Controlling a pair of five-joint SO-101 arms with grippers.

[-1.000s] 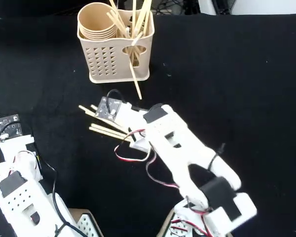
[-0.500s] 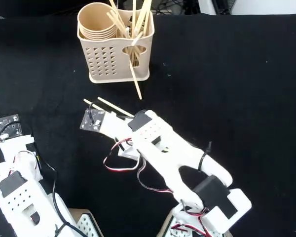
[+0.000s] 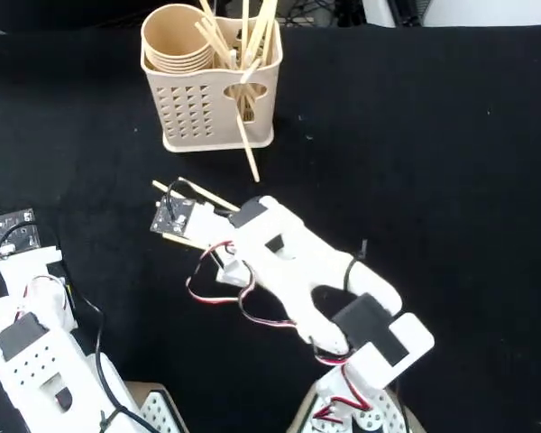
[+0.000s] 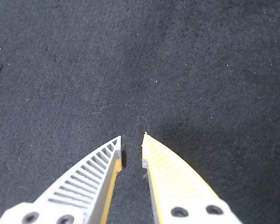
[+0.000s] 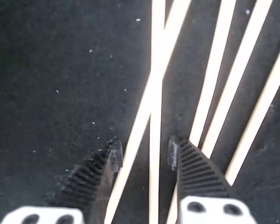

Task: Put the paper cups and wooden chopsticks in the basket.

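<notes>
Currently: right gripper astride loose chopsticks, basket part-filled

Nearest, at the table's front-left corner, the left gripper [image 4: 132, 140] is held low over the black cloth [image 3: 433, 180]. Its fingers are drawn almost together and nothing is gripped between them.

Further in, the right arm [image 3: 298, 271] is stretched diagonally towards the table's middle. The right gripper [image 5: 143, 144] is spread apart just above the loose chopsticks [image 5: 156, 70]. Two crossed sticks are seen lying between its fingertips, unclamped, with a gap on either side. Three more sticks lie just beside the black finger [image 5: 196, 172].

Beyond these, a single chopstick [image 3: 246, 144] is slanted down the front wall of the basket [image 3: 207, 108] to the cloth.

At the far edge the basket stands upright. The paper cups [image 3: 176, 41] are stacked in its left compartment, and a bundle of chopsticks [image 3: 252, 36] is stood in the right one.
</notes>
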